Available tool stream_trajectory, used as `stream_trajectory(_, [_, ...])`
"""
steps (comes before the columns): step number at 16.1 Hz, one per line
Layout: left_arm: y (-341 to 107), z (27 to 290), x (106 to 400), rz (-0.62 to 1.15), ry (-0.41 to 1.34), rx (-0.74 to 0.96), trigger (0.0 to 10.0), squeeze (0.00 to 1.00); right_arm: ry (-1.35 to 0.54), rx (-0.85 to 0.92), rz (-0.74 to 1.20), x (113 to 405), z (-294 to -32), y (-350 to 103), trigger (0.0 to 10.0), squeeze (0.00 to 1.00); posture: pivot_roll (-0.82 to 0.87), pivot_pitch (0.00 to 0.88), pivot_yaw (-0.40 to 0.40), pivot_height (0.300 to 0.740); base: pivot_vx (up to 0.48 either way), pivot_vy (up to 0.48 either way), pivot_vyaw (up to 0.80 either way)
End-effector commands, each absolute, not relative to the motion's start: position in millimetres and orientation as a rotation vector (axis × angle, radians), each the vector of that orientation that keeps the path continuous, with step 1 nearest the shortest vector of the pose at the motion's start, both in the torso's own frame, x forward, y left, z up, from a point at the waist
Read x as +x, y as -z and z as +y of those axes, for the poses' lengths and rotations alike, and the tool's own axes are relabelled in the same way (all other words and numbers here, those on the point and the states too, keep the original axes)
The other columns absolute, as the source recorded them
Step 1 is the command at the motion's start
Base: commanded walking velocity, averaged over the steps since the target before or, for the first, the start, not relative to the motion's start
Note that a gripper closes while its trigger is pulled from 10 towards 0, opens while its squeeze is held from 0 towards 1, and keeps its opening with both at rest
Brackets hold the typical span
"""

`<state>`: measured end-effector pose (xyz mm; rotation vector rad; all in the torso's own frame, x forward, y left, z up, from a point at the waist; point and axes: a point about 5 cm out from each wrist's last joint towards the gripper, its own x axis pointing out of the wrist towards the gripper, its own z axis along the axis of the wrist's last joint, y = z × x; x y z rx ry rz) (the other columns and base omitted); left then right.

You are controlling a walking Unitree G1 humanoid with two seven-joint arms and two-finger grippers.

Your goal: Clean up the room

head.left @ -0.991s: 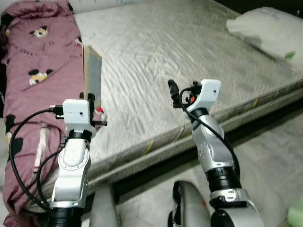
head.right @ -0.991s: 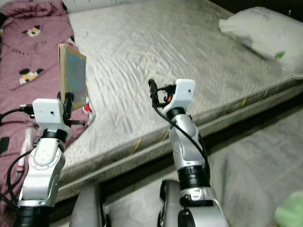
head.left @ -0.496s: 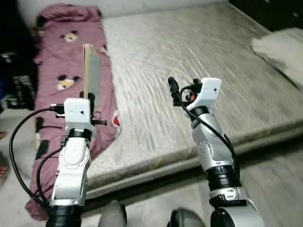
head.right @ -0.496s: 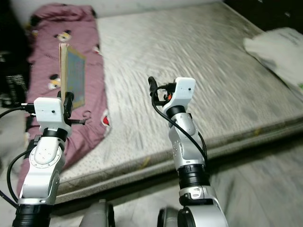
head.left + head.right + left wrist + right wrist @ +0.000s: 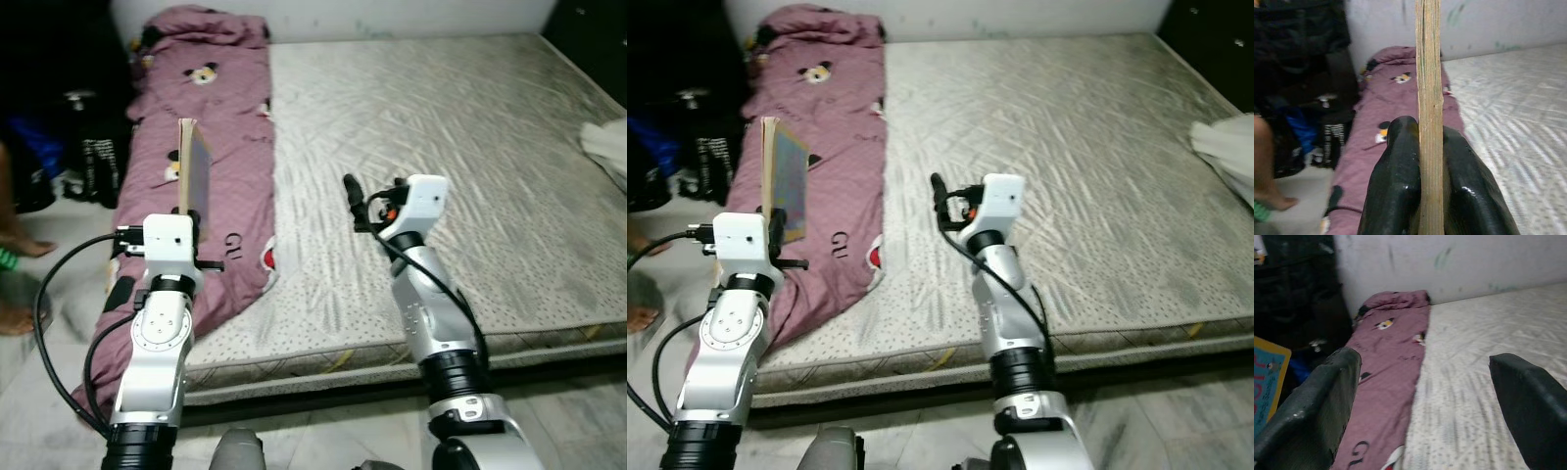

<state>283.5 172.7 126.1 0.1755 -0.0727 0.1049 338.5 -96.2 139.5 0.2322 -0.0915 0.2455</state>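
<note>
Thin book [image 5: 785,191], blue-patterned cover with yellow edge, held upright and edge-on, clamped at its lower end between the left tool's [image 5: 1426,147] black fingers, raised above the bed's purple blanket [image 5: 211,147].

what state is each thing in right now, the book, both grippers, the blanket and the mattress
book: upright, edge-on, clamped in the left gripper
left gripper: shut on the book, raised
right gripper: open, holding nothing, raised over the bed edge
blanket: rumpled, stretched along the mattress's left side
mattress: bare, no sheet
</note>
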Motion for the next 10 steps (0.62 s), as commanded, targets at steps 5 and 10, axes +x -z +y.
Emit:
stream_trajectory(5, [-134.4, 169.4, 287.6, -0.117, -0.092, 0.184, 10.0, 0.0, -0.281, 0.22, -0.09, 339.4, -89.2, -140.5, 10.0, 0.0, -0.03, 0.0, -0.007, 0.74, 0.0, 0.0, 0.0])
stream_trajectory(10, [-136.9, 166.0, 288.4, -0.13, -0.082, 0.192, 10.0, 0.0, -0.271, 0.184, -0.1, 340.7, -92.0, -141.0, 10.0, 0.0, -0.03, 0.0, -0.006, 0.74, 0.0, 0.0, 0.56])
